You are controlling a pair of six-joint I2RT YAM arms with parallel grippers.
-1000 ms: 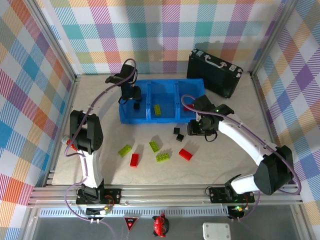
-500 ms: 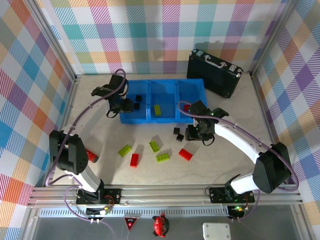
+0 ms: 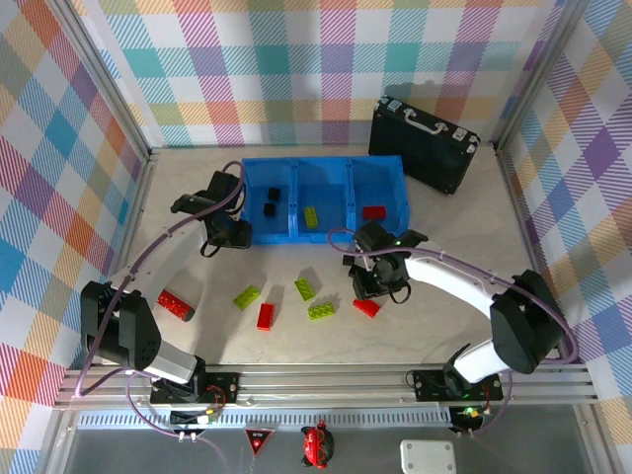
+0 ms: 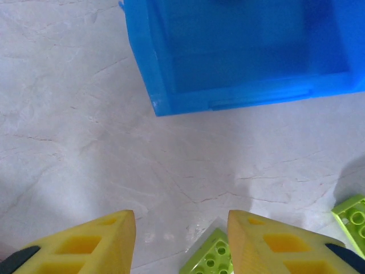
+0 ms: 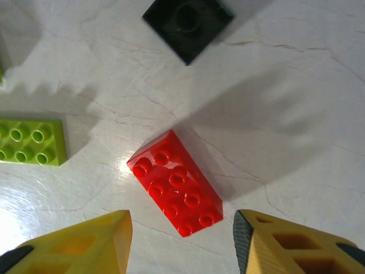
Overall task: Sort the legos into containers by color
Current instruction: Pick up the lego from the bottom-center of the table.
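Observation:
The blue tray (image 3: 255, 232) holds two black legos (image 3: 272, 201) in its left container, a green one (image 3: 311, 216) in the middle and a red one (image 3: 374, 211) on the right. My right gripper (image 3: 374, 287) hangs open over a loose red lego (image 5: 177, 191), which lies flat between the spread fingers (image 5: 181, 220) and touches neither. A black lego (image 5: 187, 23) lies just beyond it. My left gripper (image 3: 225, 234) is open and empty off the tray's left front corner (image 4: 165, 103). A green lego (image 4: 212, 257) lies on the table below its fingers (image 4: 181, 220).
Loose on the table lie a red cylinder (image 3: 176, 305) at the left, green legos (image 3: 247, 296) (image 3: 305, 288) (image 3: 320, 310) and a red one (image 3: 265, 316) in the middle. A black case (image 3: 425, 141) stands at the back right. Checked walls surround the table.
My left gripper has drawn back from the tray's left container to the table off its corner. My right gripper has swung from the tray's front down and left over the red lego.

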